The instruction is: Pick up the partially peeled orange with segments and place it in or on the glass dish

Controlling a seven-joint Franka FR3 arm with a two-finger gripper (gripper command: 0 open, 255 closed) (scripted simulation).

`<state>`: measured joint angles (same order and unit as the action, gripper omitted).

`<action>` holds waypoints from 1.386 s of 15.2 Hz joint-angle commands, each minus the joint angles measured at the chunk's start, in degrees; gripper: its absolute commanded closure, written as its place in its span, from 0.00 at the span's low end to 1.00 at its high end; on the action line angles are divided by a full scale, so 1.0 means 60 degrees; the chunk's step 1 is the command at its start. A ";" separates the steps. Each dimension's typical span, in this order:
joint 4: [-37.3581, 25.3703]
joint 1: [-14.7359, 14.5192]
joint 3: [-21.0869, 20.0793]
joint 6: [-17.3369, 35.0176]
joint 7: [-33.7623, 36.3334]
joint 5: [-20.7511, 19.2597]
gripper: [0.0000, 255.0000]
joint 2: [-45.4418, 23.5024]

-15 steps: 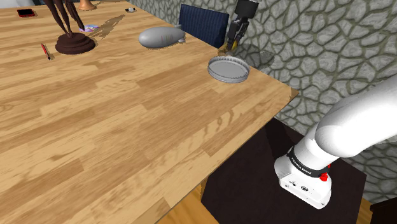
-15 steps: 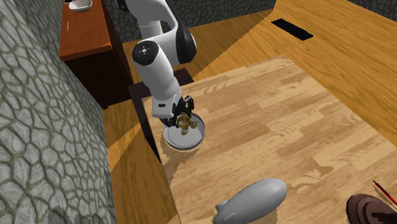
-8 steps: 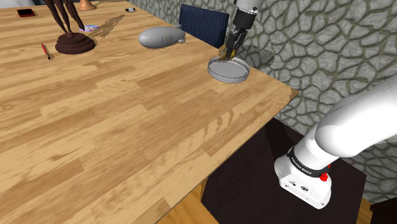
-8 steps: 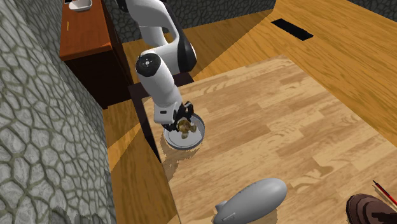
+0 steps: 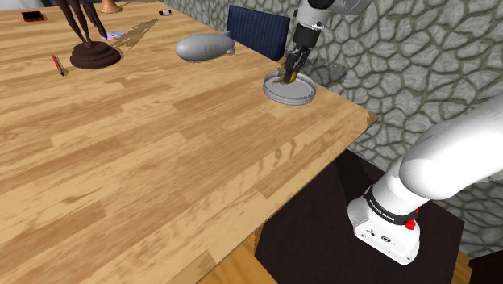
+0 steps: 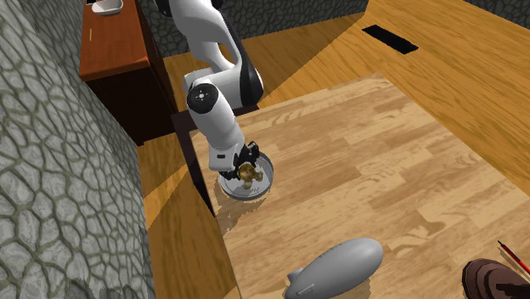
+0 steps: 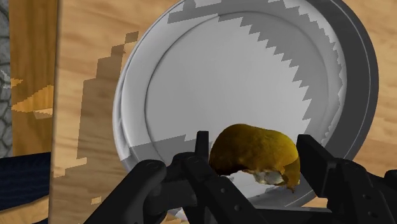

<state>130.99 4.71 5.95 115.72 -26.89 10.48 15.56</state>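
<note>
Two black fingers [image 7: 316, 160] of your gripper [image 7: 257, 151] clasp the yellow-brown orange [image 7: 253, 145], seemingly just above the grey dish [image 7: 216, 70].

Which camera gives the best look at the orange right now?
The wrist view: the orange sits large and close, clasped between the fingers over the dish. The shoulder and second exterior views show it as a small brownish blob.

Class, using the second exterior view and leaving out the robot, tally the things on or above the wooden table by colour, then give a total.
Grey: 2 (dish, airship model)
Yellow-brown: 1 (peeled orange)
Dark brown: 1 (statue base)
Red: 1 (pencil)
Total: 5
</note>
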 commanded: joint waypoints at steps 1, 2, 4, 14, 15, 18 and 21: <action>0.0037 0.0013 0.0012 0.0046 -0.0008 -0.0008 1.00 -0.0030; 0.0037 0.0014 0.0012 0.0046 -0.0008 -0.0008 1.00 -0.0030; 0.0037 0.0014 0.0012 0.0046 -0.0008 -0.0008 1.00 -0.0030; -0.0705 0.0090 0.0091 -0.0930 0.0053 -0.0130 0.00 0.0198; -0.0917 0.0107 0.0112 -0.1184 0.0065 -0.0157 0.00 0.0238; -0.0917 0.0106 0.0112 -0.1184 0.0065 -0.0157 0.00 0.0238; -0.0917 0.0106 0.0112 -0.1184 0.0065 -0.0157 0.00 0.0238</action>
<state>125.50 5.35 6.63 108.65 -26.50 9.54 16.98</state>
